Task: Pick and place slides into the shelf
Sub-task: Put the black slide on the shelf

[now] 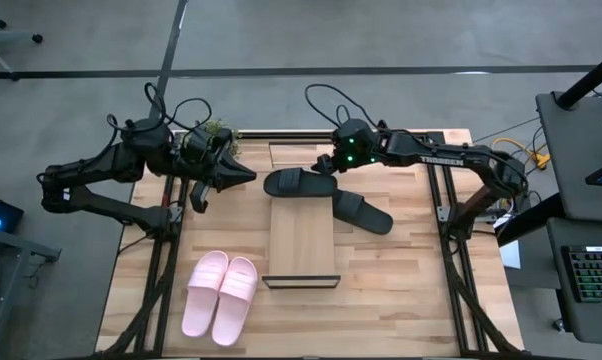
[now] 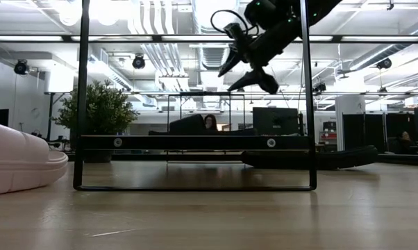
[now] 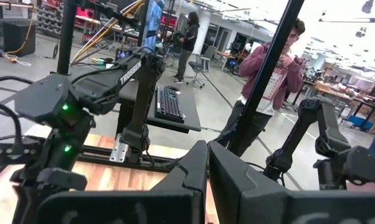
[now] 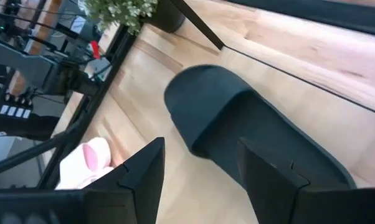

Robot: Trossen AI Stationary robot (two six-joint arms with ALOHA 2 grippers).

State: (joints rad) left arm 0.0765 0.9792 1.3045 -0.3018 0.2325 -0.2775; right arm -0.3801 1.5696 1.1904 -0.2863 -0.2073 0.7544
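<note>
One black slide [image 1: 299, 183] lies sole down across the far end of the light-wood shelf [image 1: 303, 245]. The second black slide [image 1: 362, 211] rests on the table just right of the shelf. The pink pair [image 1: 219, 296] lies side by side near the table's front left. My right gripper [image 1: 324, 164] hangs open above the far black slide [image 4: 256, 134], clear of it, and it shows high in the low view [image 2: 247, 69]. My left gripper [image 1: 247, 176] is shut and level at the far left, left of that slide.
A small potted plant [image 1: 217, 130] stands at the far edge behind my left arm. The shelf's dark metal frame [image 2: 195, 142] stands upright mid-table. Bare wood [image 1: 401, 290] lies right of the shelf toward the near edge. A person [image 3: 271, 68] stands beyond the table.
</note>
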